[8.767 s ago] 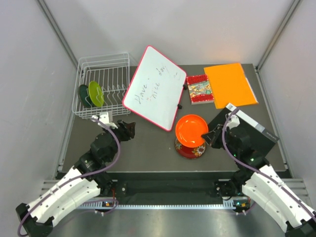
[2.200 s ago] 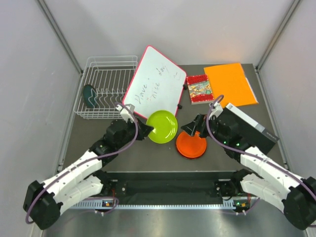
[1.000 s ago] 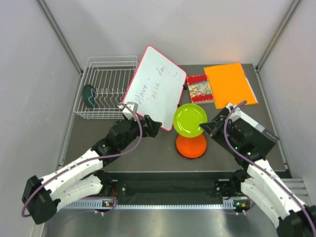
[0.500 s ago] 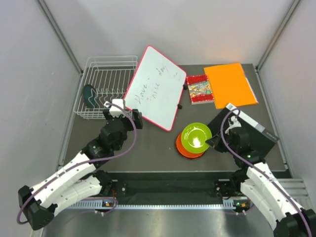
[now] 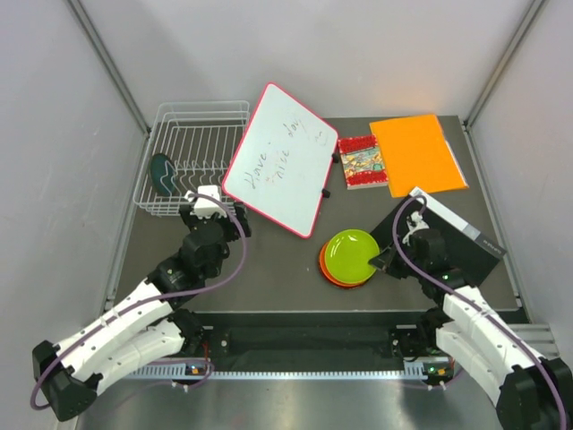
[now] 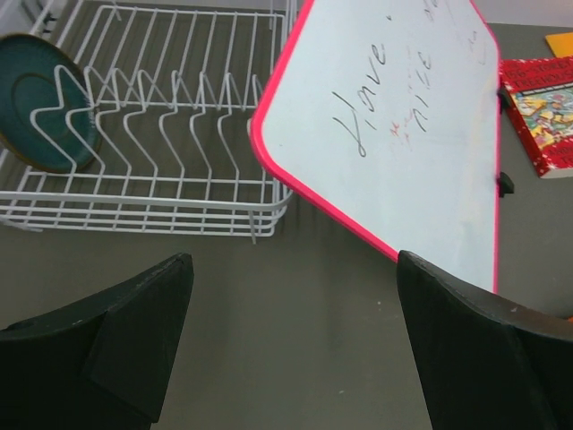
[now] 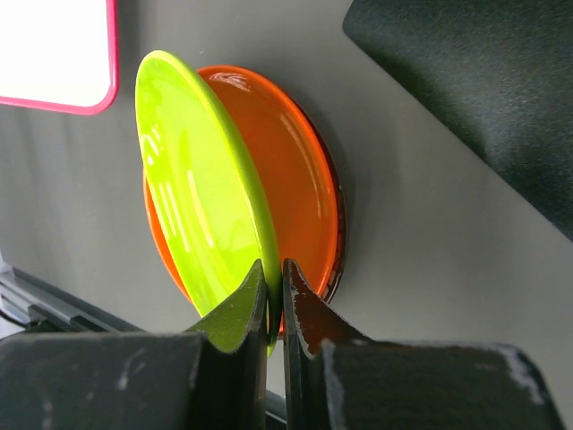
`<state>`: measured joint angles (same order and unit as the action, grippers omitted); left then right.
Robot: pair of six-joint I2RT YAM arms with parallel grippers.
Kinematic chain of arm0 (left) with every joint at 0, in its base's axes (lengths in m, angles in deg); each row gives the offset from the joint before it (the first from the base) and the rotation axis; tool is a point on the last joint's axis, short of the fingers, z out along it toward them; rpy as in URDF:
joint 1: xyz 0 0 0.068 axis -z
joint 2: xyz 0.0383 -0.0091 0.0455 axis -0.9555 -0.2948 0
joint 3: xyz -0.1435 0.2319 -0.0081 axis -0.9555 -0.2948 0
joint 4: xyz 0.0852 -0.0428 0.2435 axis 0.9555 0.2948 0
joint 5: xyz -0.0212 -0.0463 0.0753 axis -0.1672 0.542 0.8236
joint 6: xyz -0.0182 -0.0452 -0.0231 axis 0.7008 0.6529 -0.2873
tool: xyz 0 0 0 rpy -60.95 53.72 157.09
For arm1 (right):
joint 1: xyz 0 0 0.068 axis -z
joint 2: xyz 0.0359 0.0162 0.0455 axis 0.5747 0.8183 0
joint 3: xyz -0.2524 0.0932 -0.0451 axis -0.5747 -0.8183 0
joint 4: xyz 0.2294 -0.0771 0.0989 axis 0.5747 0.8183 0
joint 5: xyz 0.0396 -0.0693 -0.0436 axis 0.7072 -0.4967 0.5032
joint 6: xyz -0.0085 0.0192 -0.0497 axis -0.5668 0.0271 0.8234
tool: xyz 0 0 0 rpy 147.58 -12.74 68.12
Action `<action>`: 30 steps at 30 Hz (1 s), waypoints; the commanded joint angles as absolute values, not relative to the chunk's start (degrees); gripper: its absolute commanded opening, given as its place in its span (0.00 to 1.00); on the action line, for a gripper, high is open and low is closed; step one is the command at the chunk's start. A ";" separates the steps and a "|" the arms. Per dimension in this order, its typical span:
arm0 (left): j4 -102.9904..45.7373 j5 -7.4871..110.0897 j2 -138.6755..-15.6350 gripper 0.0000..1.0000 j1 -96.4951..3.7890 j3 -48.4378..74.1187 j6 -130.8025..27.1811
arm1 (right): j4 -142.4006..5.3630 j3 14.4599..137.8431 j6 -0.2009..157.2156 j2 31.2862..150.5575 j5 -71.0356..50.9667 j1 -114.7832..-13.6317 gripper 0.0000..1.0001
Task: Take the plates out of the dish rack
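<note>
Pinching the green plate (image 7: 192,188) by its rim, the right gripper (image 7: 275,269) leans it on the orange plate (image 7: 295,170) for stacking; the left gripper (image 6: 294,264) gapes empty.

Three show plainly, a lime green plate (image 5: 351,253), an orange plate (image 7: 295,179) and a dark teal plate (image 5: 162,172) — and a dark rim (image 7: 341,246) under the orange one may be a fourth. There is one white wire dish rack (image 5: 201,116), one pink-framed whiteboard (image 5: 282,157), one orange folder (image 5: 418,154), one small red patterned book (image 5: 360,162) and one black slab (image 5: 466,242).
</note>
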<state>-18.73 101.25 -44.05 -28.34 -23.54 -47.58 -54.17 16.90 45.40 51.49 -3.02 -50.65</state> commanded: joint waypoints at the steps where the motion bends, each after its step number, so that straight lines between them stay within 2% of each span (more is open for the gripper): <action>1: -19.40 106.50 -41.39 0.99 -28.73 -23.73 -50.64 | -58.30 17.48 46.30 52.03 -0.19 -50.11 0.00; 5: -19.58 107.64 -40.16 0.99 -29.78 -23.47 -50.47 | -58.31 17.83 46.91 52.99 -0.45 -50.02 0.12; 12: -19.14 105.27 -42.70 0.99 -33.03 -21.36 -49.07 | -57.34 19.50 48.67 55.45 -1.06 -50.02 0.24; 14: -19.31 101.85 -44.02 0.99 -36.36 -20.48 -48.19 | -56.29 20.37 49.11 55.72 -1.50 -50.02 0.32; 19: -18.62 90.08 -47.62 0.99 -49.87 -16.28 -44.41 | -51.81 23.19 51.04 56.42 -5.80 -50.02 0.39; 20: -18.96 86.67 -48.24 0.99 -51.65 -15.65 -43.88 | -51.36 23.98 51.39 56.25 -6.16 -50.02 0.44; 21: -19.31 85.59 -48.94 0.99 -53.06 -15.04 -43.88 | -50.40 24.33 52.09 56.16 -6.60 -50.11 0.46; 23: -19.76 84.09 -51.66 0.99 -56.49 -12.58 -44.23 | -49.95 25.30 52.71 55.81 -7.30 -50.02 0.61; 25: -19.23 83.21 -54.81 0.99 -59.21 -9.78 -44.41 | -48.56 26.18 53.41 55.28 -8.70 -50.11 0.72; 30: -22.30 79.35 -58.35 0.99 -65.98 -7.74 -43.71 | -47.05 28.29 54.82 53.97 -10.91 -50.11 0.75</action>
